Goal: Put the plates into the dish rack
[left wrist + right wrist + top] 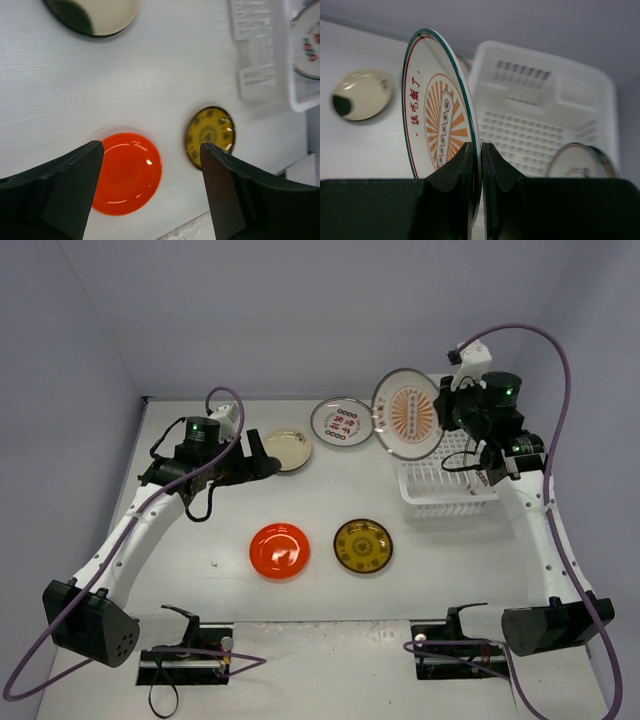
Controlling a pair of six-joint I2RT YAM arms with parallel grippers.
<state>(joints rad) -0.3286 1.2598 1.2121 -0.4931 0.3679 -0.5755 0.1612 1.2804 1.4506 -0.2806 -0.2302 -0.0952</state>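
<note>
My right gripper (pixel 480 146) is shut on the rim of a white plate (pixel 437 115) with an orange sunburst and a green edge. It holds the plate upright (pixel 408 413) over the left end of the dish rack (pixel 450 482). In the right wrist view the white rack (pixel 535 95) lies just beyond, with another plate (pixel 577 161) leaning inside it. My left gripper (pixel 265 458) hangs open and empty beside the cream plate (pixel 288 448). Its jaws (pixel 152 150) frame the red-orange plate (pixel 127 172) and the dark yellow plate (pixel 210 135) on the table below.
A white plate with red patterns (pixel 342 421) lies flat at the back, between the cream plate and the rack. The red-orange plate (pixel 279 550) and the yellow-brown plate (pixel 363 545) sit side by side mid-table. Walls close the back and both sides.
</note>
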